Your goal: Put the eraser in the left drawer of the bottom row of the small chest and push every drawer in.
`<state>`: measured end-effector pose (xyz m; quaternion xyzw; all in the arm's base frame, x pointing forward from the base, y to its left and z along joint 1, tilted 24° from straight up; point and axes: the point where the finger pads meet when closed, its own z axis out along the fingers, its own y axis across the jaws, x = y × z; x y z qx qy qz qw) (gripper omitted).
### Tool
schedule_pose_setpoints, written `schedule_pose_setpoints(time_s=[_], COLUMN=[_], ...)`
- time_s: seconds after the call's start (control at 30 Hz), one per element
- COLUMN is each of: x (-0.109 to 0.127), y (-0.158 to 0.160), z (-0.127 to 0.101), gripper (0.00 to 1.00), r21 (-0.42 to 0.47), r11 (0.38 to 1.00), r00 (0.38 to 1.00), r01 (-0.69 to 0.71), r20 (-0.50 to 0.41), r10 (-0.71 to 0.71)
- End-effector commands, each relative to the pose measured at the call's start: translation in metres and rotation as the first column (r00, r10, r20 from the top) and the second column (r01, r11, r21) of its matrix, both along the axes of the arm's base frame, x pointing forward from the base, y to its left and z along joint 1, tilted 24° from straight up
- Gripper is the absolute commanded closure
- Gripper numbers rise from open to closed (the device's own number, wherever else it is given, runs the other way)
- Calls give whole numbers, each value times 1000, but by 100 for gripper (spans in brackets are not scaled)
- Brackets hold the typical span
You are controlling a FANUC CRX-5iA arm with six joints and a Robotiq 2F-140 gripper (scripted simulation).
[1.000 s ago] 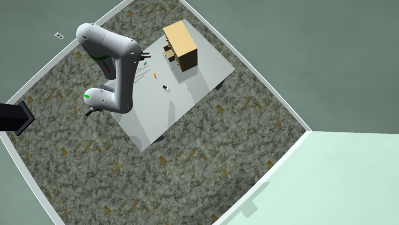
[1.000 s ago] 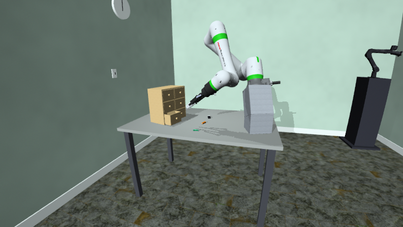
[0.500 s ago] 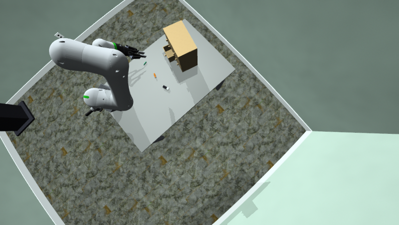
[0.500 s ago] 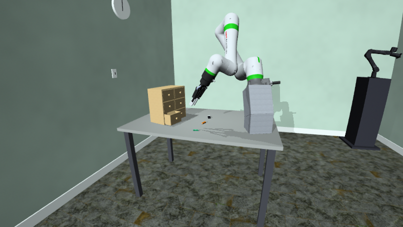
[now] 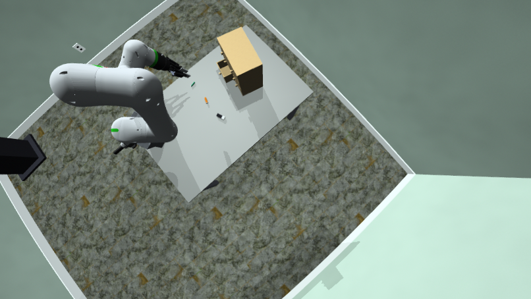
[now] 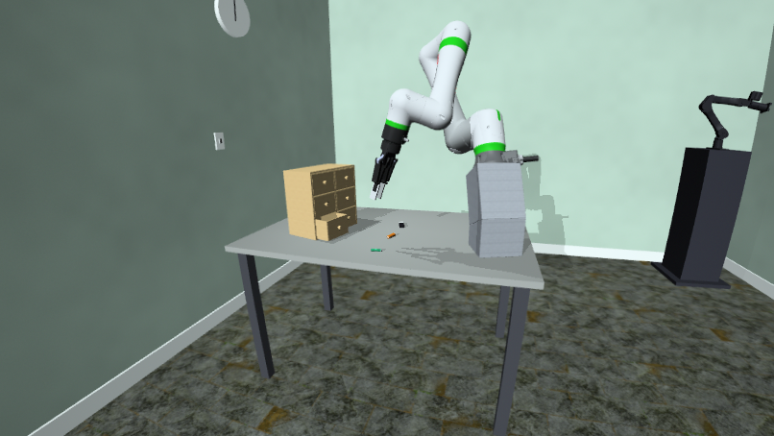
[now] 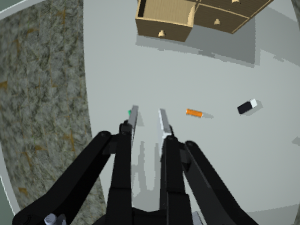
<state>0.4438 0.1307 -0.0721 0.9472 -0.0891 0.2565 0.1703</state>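
The eraser [image 5: 221,116] [image 6: 401,224] [image 7: 247,106] is a small black and white block lying on the grey table [image 5: 207,148] [image 6: 433,265] [image 7: 219,175]. The small wooden chest [image 5: 239,51] [image 6: 301,200] stands at the table's far end. Its bottom left drawer [image 5: 224,68] [image 6: 331,226] [image 7: 166,15] is pulled partly out and looks empty; the other drawers are in. My gripper [image 5: 184,74] [image 6: 377,193] [image 7: 147,115] hangs in the air above the table, between the chest and the arm's base. Its fingers are open with nothing between them.
An orange thing [image 5: 205,100] [image 6: 391,235] [image 7: 194,113] and a small green thing [image 5: 192,84] [image 6: 376,249] lie on the table near the eraser. The arm stands on a grey pedestal [image 6: 495,210]. A black stand [image 6: 704,210] is off the table.
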Motion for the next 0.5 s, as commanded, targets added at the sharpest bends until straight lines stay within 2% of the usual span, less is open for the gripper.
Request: schedule_pose_setpoints(time_s=[0.0, 0.3, 0.47], x=[-2, -13, -16], y=[2, 8, 10], z=[10, 17, 19], gripper=[80, 80, 80], r21=[-27, -1, 4], r11=[997, 994, 993], r00=[989, 963, 955], r01=[67, 109, 119], r20=[-131, -249, -275], r10=[-70, -106, -113])
